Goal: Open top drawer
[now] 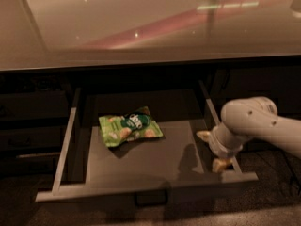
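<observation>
The top drawer (141, 186) stands pulled well out from under the counter, its deep grey tray showing and its small dark loop handle (150, 199) centred on the front. My gripper (212, 149) is at the drawer's right side wall, near the front right corner. One tan fingertip (203, 135) lies inside the tray and the other (221, 165) sits by the wall's rim, so the gripper is open. The white arm (263, 126) comes in from the right.
A green snack bag (129, 128) lies in the tray, left of centre. A glossy beige countertop (141, 27) overhangs the drawer. Narrower dark drawer fronts (33, 126) are at the left, and a dark cabinet front (263, 84) at the right.
</observation>
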You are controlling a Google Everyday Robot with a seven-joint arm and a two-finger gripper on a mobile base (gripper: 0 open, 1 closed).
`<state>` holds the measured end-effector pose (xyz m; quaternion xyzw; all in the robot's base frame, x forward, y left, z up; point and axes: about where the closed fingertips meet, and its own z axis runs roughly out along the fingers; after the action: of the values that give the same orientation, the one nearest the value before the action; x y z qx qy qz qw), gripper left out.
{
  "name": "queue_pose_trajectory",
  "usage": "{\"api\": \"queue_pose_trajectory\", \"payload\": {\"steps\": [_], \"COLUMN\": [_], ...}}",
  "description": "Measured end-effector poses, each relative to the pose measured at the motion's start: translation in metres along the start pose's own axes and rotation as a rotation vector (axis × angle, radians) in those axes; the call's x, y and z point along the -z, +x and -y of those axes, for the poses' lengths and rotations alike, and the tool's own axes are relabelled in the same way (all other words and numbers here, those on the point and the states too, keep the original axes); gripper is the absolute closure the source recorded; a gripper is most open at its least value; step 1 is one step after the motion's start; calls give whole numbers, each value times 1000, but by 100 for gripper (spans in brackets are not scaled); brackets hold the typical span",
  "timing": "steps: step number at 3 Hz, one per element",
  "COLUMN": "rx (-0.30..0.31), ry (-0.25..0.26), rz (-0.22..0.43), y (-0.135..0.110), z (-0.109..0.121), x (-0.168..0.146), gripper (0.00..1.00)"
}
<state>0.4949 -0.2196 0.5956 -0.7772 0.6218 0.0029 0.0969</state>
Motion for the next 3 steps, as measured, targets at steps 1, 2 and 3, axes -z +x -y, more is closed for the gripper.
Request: {"api": "queue_pose_trajectory", "payload": {"steps": [1, 2, 3], "rx": [-20, -33, -33], "ry": [-33, -35, -35], "rz": [-29, -38, -38], "y": [7, 6, 6], "z": [-26, -33, -33], "x": [-8, -8, -8], "gripper": [0, 0, 0]}}
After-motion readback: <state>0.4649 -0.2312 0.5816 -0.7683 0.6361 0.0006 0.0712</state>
